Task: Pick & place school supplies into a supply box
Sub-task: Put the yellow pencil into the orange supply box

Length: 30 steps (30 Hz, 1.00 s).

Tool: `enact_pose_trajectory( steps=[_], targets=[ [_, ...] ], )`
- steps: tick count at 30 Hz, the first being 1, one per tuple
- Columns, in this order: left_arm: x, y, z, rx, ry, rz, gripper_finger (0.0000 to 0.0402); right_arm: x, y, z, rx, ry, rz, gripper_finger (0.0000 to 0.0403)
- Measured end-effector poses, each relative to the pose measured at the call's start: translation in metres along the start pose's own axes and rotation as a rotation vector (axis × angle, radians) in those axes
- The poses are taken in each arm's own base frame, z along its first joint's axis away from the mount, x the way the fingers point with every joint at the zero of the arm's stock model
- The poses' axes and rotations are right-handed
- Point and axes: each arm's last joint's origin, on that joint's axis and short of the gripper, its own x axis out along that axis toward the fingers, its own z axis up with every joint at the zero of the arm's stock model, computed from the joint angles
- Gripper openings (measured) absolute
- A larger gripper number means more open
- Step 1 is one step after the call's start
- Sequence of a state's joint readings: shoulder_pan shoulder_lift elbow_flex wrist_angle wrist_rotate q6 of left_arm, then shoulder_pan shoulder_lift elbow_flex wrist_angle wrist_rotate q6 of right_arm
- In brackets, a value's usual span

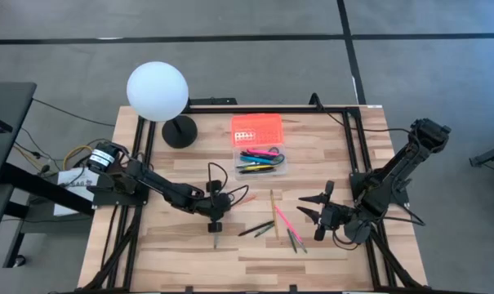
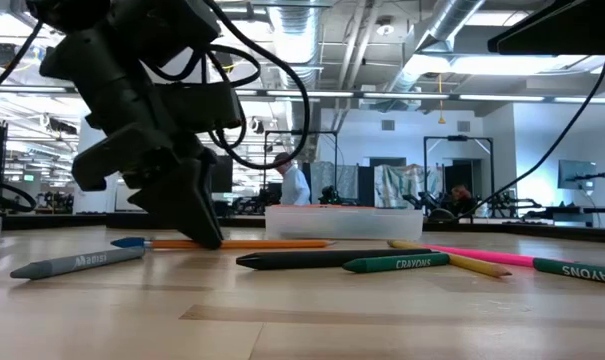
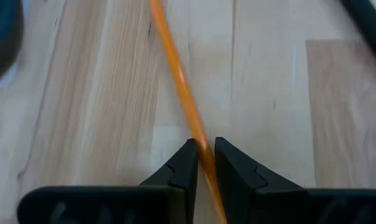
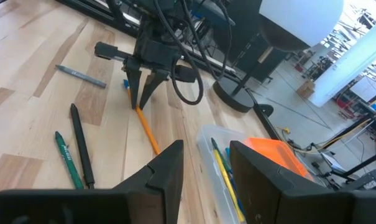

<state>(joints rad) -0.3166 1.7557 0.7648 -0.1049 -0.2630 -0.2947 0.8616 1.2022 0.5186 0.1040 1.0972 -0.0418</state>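
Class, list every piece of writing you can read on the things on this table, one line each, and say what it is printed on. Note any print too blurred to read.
"CRAYONS" – on the green crayon lying beside the black crayon, low view.
"CRAYONS" – on a second green crayon at the picture's right edge.
Grey crayon: dark print on its wrapper, too blurred to read.
Orange pencil: no print visible.

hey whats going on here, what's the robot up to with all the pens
The left gripper is down on the wooden table, its fingers pinched around a thin orange pencil lying flat there. The clear plastic supply box with its orange lid open sits further back and already holds several pens. A grey crayon, black pencil, green crayon and pink marker lie loose. The right gripper waits open at the table's right side.
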Motion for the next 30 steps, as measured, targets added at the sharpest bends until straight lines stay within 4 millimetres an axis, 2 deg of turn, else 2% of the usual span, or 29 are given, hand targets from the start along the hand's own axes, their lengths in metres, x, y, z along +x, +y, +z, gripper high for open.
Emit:
enact_pose_trajectory(
  steps=[14, 30],
  targets=[
    [-0.022, -0.005, 0.019, 0.017, 0.25, 0.021, 0.0047, 0.0, 0.0, -0.001, 0.005, 0.006, 0.001, 0.0123],
    [-0.02, -0.001, 0.019, -0.051, 0.299, -0.028, 0.0048, 0.0, 0.001, -0.001, 0.006, 0.005, 0.03, 0.0123]
  ],
)
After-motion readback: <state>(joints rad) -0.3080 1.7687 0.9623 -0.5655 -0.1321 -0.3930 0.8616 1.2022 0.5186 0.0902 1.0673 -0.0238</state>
